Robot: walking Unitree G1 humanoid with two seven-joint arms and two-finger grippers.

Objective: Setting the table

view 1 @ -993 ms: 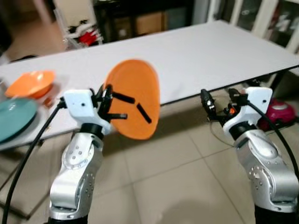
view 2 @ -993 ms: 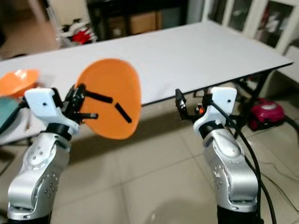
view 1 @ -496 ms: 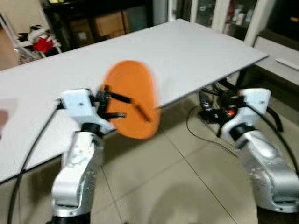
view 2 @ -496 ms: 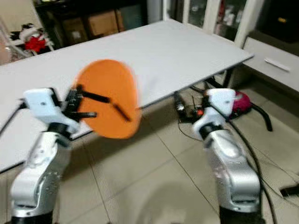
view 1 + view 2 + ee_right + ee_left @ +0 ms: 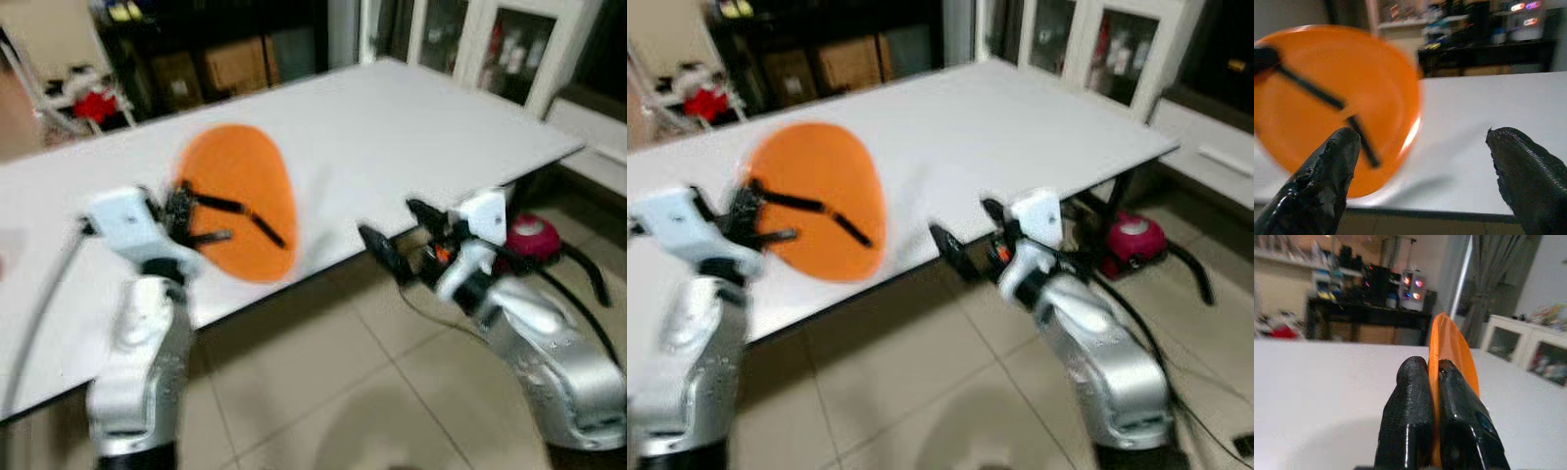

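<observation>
My left gripper [image 5: 230, 220] pinches the round orange plastic plate [image 5: 238, 201] upright on edge over the white table [image 5: 411, 127], my right gripper [image 5: 397, 235] gaping empty alongside.

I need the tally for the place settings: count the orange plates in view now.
1. The orange plate is held on edge above the white table, pinched in the left gripper. Others may lie outside the frame.

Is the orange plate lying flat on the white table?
No, the orange plate stands on edge above the white table, pinched in the left gripper.
</observation>
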